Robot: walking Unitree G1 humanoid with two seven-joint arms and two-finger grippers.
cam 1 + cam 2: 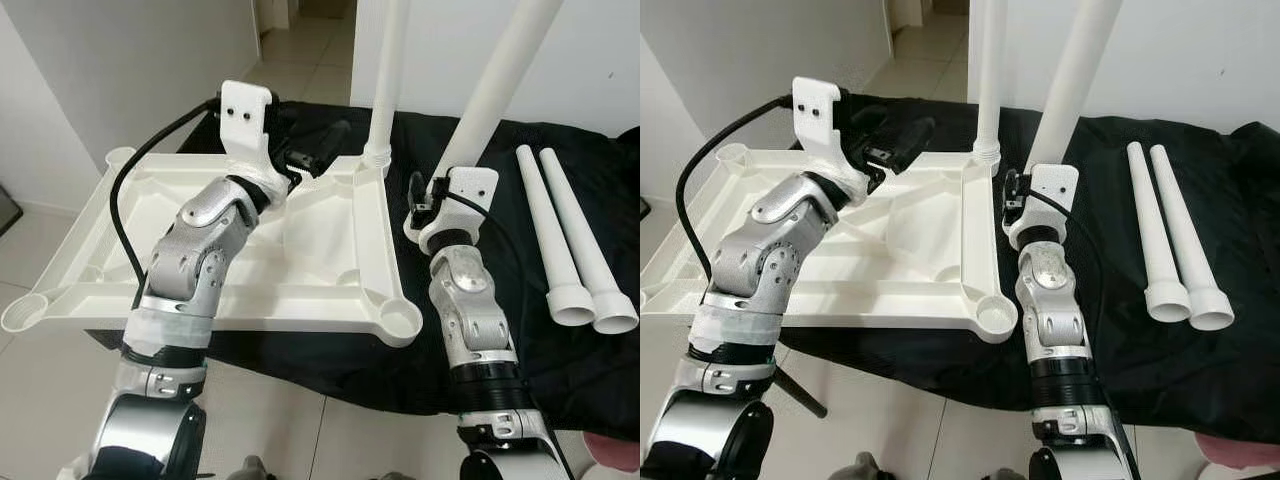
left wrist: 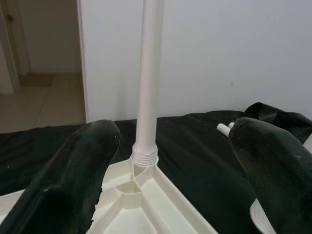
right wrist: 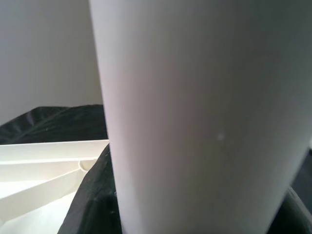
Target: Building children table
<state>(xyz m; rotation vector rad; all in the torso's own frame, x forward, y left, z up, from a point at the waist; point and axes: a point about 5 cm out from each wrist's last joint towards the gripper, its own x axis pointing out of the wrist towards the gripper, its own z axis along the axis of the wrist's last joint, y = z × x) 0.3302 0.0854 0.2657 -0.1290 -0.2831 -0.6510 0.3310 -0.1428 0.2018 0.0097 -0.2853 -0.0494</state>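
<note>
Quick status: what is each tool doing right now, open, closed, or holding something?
Left tool: open, over the upturned tabletop, facing the screwed-in leg.
Right tool: closed on a second table leg, held tilted.

1. Tabletop (image 1: 250,270): white moulded plastic, smooth, faintly glossy.
2. Legs (image 1: 565,240): the same white plastic, matt, with a ribbed thread on the upright one (image 2: 146,97).
3. Cloth (image 1: 520,340): black, matt, creased.
4. Arms (image 1: 195,265): silver metal, finely speckled.
5. Fingers (image 2: 73,180): black, matt, grainy.
</note>
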